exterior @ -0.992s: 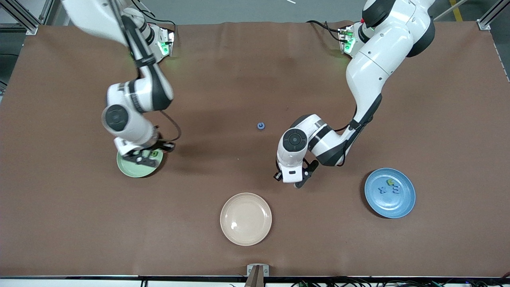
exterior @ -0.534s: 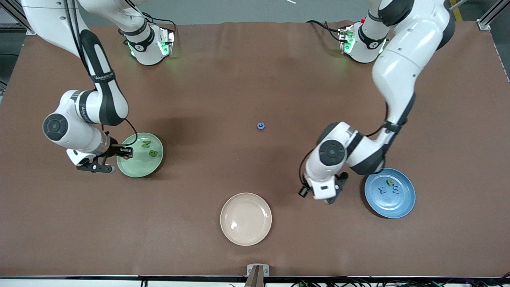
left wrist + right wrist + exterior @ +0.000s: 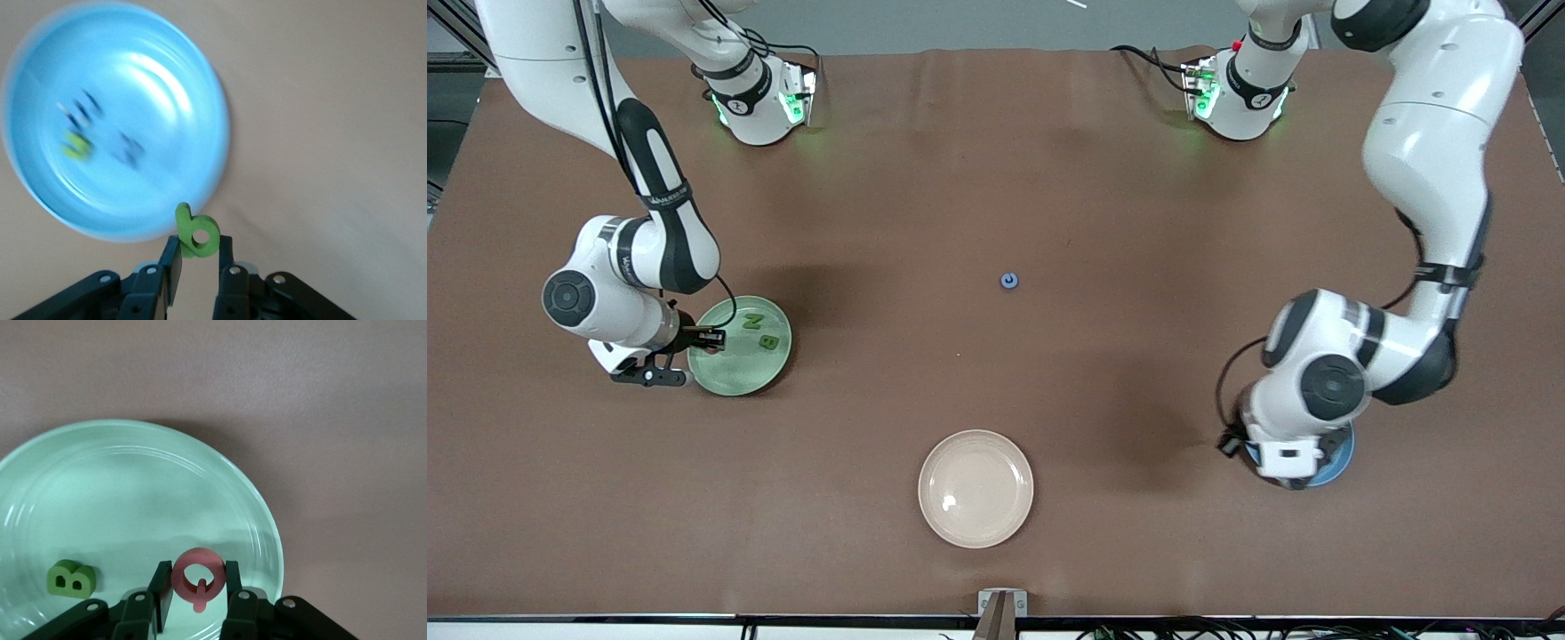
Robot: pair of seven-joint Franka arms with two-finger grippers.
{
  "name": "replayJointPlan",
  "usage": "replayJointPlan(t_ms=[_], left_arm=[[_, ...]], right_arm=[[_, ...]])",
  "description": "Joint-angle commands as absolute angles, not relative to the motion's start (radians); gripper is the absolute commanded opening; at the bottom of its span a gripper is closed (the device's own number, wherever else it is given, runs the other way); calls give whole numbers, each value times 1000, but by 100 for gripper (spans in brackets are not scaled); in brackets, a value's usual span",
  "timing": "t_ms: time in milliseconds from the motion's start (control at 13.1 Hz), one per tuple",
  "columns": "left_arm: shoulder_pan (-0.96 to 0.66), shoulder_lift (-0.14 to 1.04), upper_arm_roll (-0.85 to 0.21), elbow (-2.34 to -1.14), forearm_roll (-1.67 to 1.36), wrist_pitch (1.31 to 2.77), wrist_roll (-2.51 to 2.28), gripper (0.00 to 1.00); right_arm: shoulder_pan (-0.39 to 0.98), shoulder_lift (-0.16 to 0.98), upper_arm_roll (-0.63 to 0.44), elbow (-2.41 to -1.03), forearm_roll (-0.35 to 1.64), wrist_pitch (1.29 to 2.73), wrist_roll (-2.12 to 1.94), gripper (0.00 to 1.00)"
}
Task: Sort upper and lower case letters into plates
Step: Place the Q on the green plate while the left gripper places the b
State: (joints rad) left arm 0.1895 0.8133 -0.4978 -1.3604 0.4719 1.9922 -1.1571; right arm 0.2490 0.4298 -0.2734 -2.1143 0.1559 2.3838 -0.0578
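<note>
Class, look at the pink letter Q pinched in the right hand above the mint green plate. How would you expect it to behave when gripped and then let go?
The pink letter Q keeps its ring shape between the right hand's fingers, so it is probably stiff. It looks small and thick, so likely light. Released over the mint green plate, it would probably fall flat rather than roll.

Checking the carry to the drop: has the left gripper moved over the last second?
Yes. The left gripper, shut on a green b, has swung toward its own table end, from beside the cream plate to over the blue plate.

Left gripper [image 3: 198, 263] pinches green letter b [image 3: 195, 232] — over blue plate [image 3: 167, 100] rim
</note>
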Motion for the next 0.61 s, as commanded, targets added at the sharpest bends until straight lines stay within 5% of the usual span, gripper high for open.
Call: replayJointPlan(t_ms=[0,76,153,229,381,534], left_arm=[[274,781,-508,-1413,460,1968,-1042,1],[293,791,-508,-1413,462,1979,-1040,2],[299,799,-505,-1413,463,1993,-1039,11],[308,808,-502,-1414,468,2012,-1035,28],[310,807,-494,-1405,468,2019,-1006,94],[311,792,-494,-1402,468,2016,-1009,99]], right_arm=[[239,436,-262,-2131,178,2399,-72,24],[242,437,-262,-2131,195,2398,-72,44],[244,436,-262,-2131,196,2396,-71,87],[244,436,-262,-2129,198,2395,-69,100],[255,419,-261,-2123,198,2364,-57,100],[296,379,-261,-2118,225,2315,6,100]])
